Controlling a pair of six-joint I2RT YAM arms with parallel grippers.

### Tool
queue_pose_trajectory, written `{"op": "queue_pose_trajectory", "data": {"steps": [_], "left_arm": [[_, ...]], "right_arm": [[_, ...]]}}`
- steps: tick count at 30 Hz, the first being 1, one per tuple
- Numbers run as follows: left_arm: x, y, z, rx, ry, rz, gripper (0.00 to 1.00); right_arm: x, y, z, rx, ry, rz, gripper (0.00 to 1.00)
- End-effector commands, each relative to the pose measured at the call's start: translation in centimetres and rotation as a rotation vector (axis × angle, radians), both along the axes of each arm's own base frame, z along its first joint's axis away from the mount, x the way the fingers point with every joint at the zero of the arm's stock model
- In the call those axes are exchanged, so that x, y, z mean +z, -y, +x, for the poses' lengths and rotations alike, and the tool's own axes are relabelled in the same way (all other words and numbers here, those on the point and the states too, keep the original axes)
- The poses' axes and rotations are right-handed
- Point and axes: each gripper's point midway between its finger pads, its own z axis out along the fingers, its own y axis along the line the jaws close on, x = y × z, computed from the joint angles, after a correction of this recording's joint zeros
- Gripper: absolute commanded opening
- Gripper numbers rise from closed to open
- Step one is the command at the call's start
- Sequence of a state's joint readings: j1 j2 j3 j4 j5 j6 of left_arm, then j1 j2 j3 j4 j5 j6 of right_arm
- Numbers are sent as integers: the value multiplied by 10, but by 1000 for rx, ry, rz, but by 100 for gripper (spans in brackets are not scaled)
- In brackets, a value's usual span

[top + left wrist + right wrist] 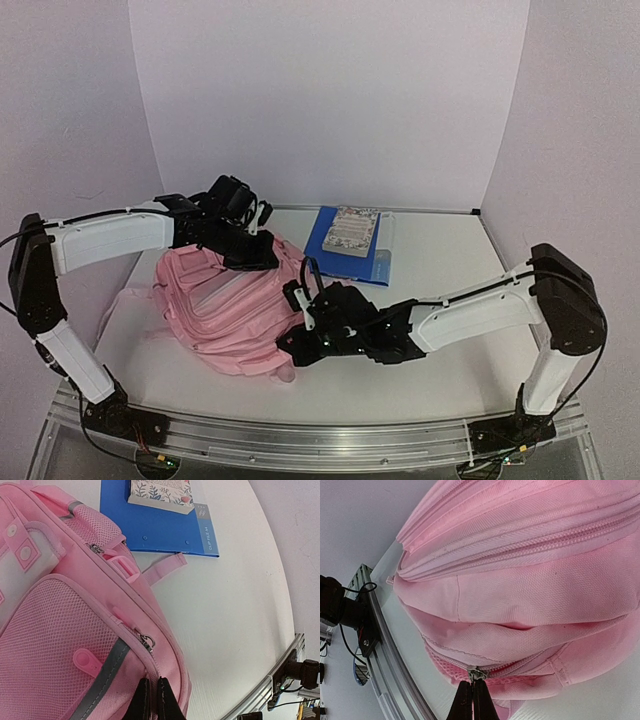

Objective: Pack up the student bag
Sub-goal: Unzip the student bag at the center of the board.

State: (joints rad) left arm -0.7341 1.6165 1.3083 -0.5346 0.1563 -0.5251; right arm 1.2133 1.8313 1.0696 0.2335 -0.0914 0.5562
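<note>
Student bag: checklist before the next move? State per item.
1. Student bag lying flat on the table: ok.
2. A compartment open for loading: not ok. Every zip seen in the wrist views is closed.
3. Right gripper at the zipper slider: ok, shut with its tips right at the slider. Whether the pull is actually pinched: cannot tell.
4. Left gripper holding the bag: ok. It is shut on the bag's edge, and fabric shows between the fingers.
5. Floral book on the blue folder, beside the bag and apart from both arms: ok.
</note>
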Motion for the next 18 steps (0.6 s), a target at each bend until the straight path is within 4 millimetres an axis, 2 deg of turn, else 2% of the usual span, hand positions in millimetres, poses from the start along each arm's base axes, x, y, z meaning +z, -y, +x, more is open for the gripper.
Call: {"op": "queue_pose_trajectory", "data": {"steps": [1,4,7,11,14,18], "left_arm": [[55,38,34,16,176,-247,0],[57,42,33,4,176,-275,1],[59,39,25,-41,192,-257,25],[62,16,8,-76,231,-171,60],[50,0,-16,-155,223,-91,77],[14,-23,-51,-228,171,80,81]], "right_arm": [[50,-9,5,-92,55,152,0],[45,-8,14,-153,59,146,0],[39,-4,23,-214,61,138,0],[38,14,32,-297,83,128,0],[37,23,33,-320,96,117,0],[31,23,33,-315,86,107,0]]}}
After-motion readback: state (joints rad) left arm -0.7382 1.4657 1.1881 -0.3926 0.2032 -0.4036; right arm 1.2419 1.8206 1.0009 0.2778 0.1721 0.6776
